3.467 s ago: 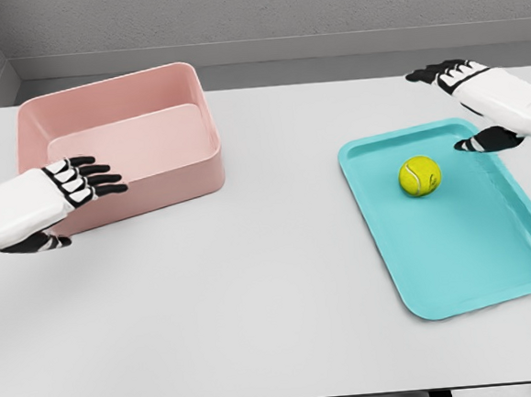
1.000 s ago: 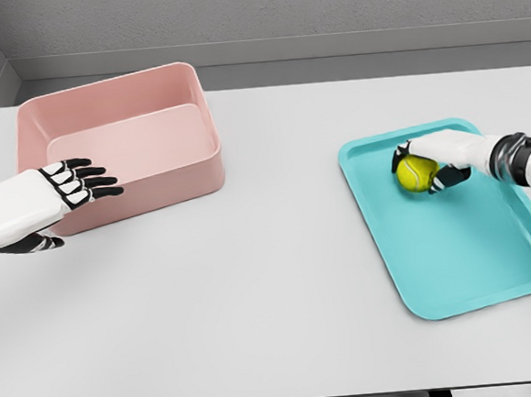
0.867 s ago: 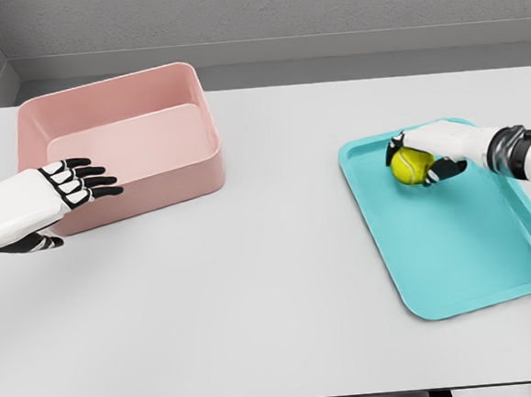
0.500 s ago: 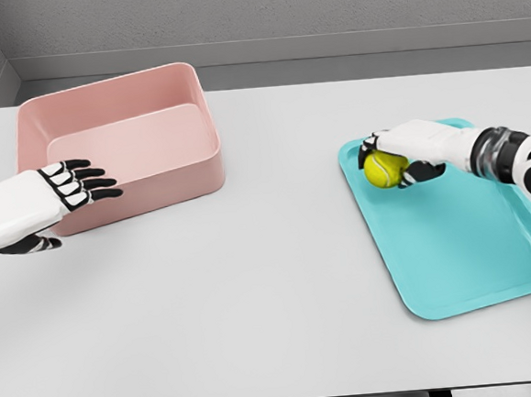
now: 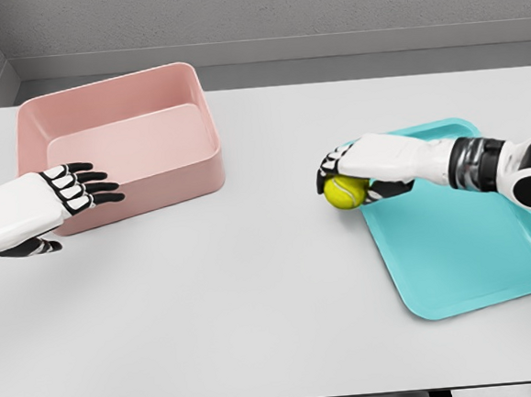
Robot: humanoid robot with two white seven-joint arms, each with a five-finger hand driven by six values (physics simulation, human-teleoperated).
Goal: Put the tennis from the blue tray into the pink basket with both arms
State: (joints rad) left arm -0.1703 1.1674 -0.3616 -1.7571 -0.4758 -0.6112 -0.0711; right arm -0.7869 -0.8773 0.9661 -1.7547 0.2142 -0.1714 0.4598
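Note:
The yellow-green tennis ball (image 5: 345, 193) hangs just past the left rim of the blue tray (image 5: 462, 238), above the white table. My right hand (image 5: 353, 169) is shut on it from above, its arm reaching in over the tray from the right. The pink basket (image 5: 123, 141) stands at the back left with nothing visible inside. My left hand (image 5: 79, 187) hovers open in front of the basket's near left wall, fingers pointing right.
The white table (image 5: 254, 291) runs between basket and tray. A grey wall rises behind the table's far edge.
My right hand closed on the ball in the tray, lifted it and carried it left beyond the tray's rim. The left hand has barely shifted.

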